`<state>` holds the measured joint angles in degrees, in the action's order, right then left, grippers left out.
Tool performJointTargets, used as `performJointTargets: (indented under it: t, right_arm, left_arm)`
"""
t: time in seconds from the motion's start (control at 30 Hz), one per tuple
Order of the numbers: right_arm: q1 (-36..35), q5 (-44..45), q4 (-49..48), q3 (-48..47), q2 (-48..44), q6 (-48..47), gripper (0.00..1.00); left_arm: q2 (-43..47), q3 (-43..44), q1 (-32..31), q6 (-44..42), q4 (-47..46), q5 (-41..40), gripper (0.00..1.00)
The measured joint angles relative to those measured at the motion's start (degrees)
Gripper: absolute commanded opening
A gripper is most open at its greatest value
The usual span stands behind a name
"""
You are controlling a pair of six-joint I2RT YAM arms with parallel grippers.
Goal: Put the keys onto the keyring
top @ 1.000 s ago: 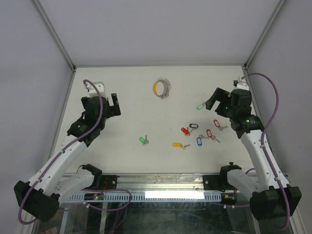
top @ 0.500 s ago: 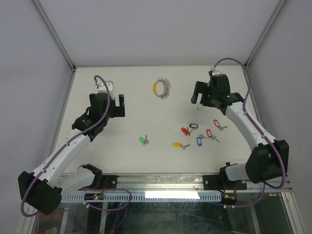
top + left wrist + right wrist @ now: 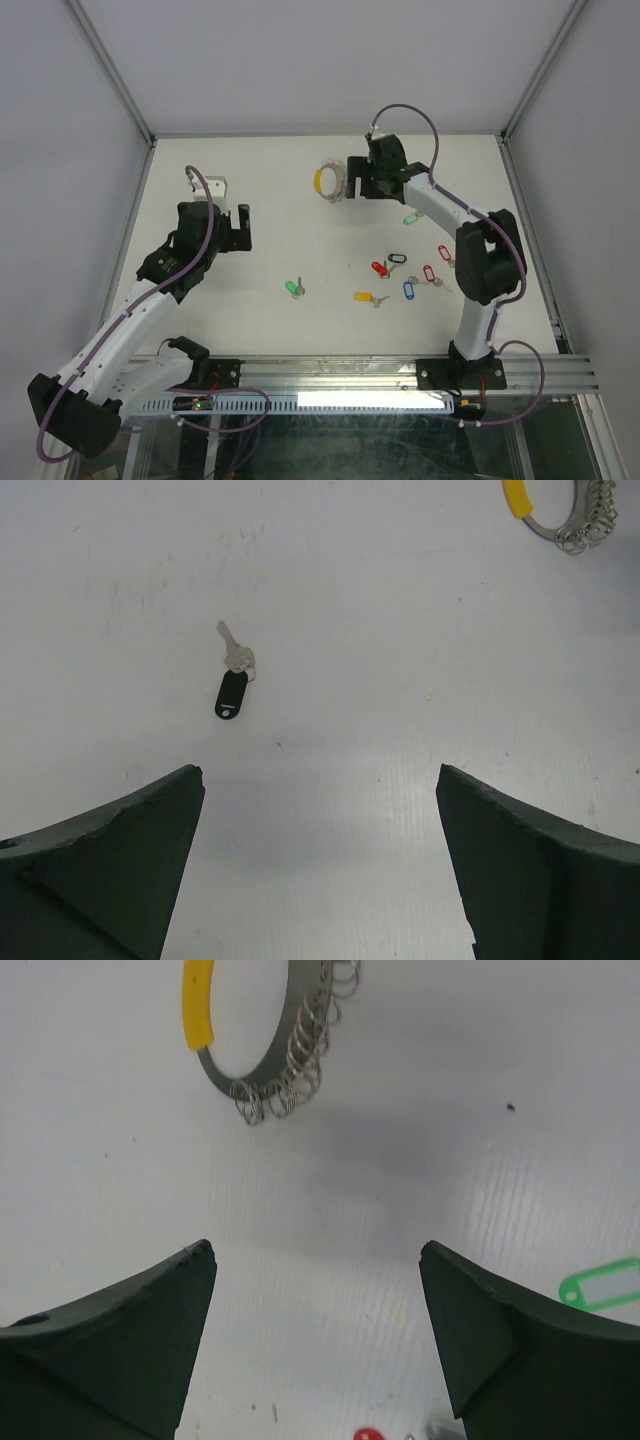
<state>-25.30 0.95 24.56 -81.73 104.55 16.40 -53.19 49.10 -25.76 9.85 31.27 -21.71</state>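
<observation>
White tabletop (image 3: pixel 250 330) was seen beneath both arms, enclosed by pale panels at the back and sides. Within the last second the right gripper (image 3: pixel 356 186) had been swung from the right-hand side of the table across to the far middle. It was now placed just beside the keyring (image 3: pixel 333 181), without touching it. In the right wrist view the ring lay ahead of the fingers, its yellow segment (image 3: pixel 197 1005) to the left. The jaws were held wide and nothing was gripped between them. The left gripper (image 3: pixel 238 222) had been shifted only a little and was likewise spread wide and empty, with a black-tagged key (image 3: pixel 231 693) lying ahead of it (this key could not be made out from above). Neither the keyring nor the loose keys had been disturbed. A green-tagged key (image 3: pixel 293 288) lay alone near the middle, and a blue-tagged key (image 3: pixel 408 289) sat among the cluster at the right. The ring was judged to be the first target, to be secured before any key was threaded. No key had yet been put on it.
</observation>
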Motion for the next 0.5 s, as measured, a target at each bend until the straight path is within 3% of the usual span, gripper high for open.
performJointTargets:
  t: [0.5]
  right_arm:
    - [-2.3,6.9,-2.9,-19.9,22.7,1.6,0.82]
  left_arm:
    - [3.6,-3.1,0.0,1.2,1.8,0.9,0.99]
